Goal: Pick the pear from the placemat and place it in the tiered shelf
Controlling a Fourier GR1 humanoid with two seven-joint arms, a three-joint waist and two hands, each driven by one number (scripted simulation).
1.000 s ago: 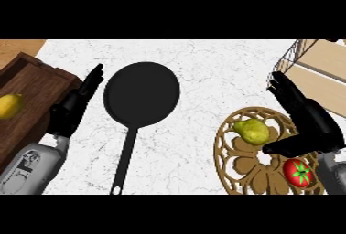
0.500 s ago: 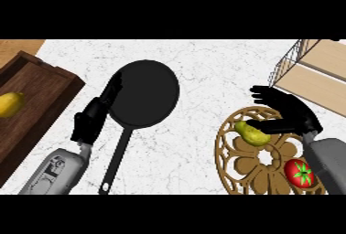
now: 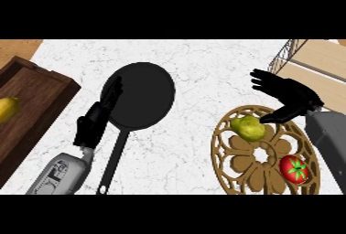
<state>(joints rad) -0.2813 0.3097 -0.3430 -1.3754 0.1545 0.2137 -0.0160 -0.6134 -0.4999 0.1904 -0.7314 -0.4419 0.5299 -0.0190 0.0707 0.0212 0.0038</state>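
A yellow-green pear [image 3: 249, 128] lies on the upper left part of a round, cut-out wooden placemat [image 3: 260, 157] at the lower right. My right hand [image 3: 289, 97] hovers just above and right of the pear, fingers spread open, thumb pointing down toward the fruit without holding it. The tiered shelf [image 3: 312, 61], wire-sided with light wooden boards, stands at the upper right corner. My left hand [image 3: 98, 119] is open, fingers straight, beside the left rim of a black frying pan.
A black frying pan [image 3: 138, 98] lies mid-counter, its handle running toward the lower edge. A red tomato [image 3: 294, 168] sits on the placemat's lower right. A dark wooden tray [image 3: 37, 98] at the left holds a yellow fruit [image 3: 7, 109].
My right hand has moved right and slightly up, off the pear's top. The view has shifted slightly, with the pan now sitting a little further left.
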